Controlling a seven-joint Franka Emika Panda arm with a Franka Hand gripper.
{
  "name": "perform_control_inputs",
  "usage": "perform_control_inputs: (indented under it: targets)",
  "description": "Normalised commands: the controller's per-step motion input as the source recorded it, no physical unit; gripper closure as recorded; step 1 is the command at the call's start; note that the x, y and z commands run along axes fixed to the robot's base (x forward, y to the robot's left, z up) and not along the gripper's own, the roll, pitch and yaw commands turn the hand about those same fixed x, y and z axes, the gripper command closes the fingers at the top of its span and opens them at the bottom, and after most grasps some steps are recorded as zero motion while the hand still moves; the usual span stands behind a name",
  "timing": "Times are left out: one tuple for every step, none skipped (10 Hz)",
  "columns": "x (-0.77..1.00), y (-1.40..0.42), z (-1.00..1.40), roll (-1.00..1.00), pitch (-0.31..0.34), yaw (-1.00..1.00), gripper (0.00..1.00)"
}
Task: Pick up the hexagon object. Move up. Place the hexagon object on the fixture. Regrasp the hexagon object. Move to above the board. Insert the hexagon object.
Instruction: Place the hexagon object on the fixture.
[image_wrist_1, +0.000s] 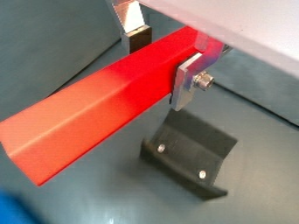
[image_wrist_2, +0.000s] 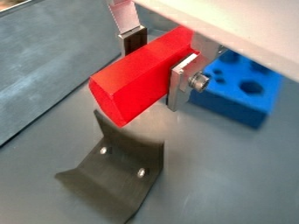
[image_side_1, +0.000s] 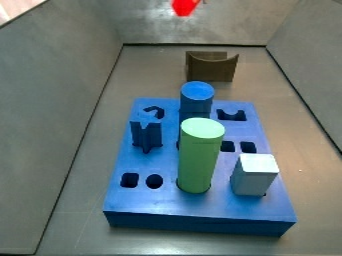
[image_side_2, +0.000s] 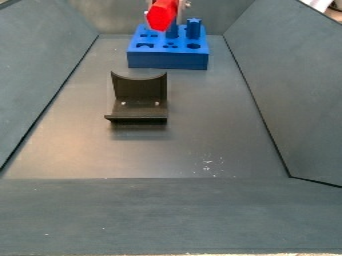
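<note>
Blue board with its pegs resting on the dark floor, fixture standing apart from it, and hexagon object, a red rod clamped between the closed fingers of the hand, raised above the fixture

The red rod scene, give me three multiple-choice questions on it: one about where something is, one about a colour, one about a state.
1. Where is the red rod?
A. lying on the board
B. in the air above the fixture
C. standing in a hole

2. What colour is the tallest peg on the board?
A. light green
B. white
C. red

3. What is the gripper doing?
A. open, empty
B. shut on the rod
C. out of view

Answers: 1 B, both wrist views show the fixture beneath it. 2 A, seen in a side view. 3 B, fingers clamp it.
</note>
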Motion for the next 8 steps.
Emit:
perform_control_inputs:
  targets:
    - [0.78, -0.71, 0.02, 0.05, 0.313, 0.87, 1.0]
    - [0.73, -0.44, 0.01, 0.06, 0.277, 0.56, 1.0]
    - [0.71, -0.31, 0.0, 0.07, 0.255, 0.43, 1.0]
    - [0.78, 0.98, -0.16, -1.0, 0.077, 0.05, 1.0]
    - [0.75, 0.98, -0.16, -1.0, 0.07, 0.03, 1.0]
    - [0.67, 0.82, -0.09, -1.0, 0.072, -0.01, 1.0]
    - [0.58, 0.67, -0.04, -1.0, 0.088, -0.02, 1.0]
    - [0.48, 0.47, -0.01, -1.0, 0.112, -0.03, 1.0]
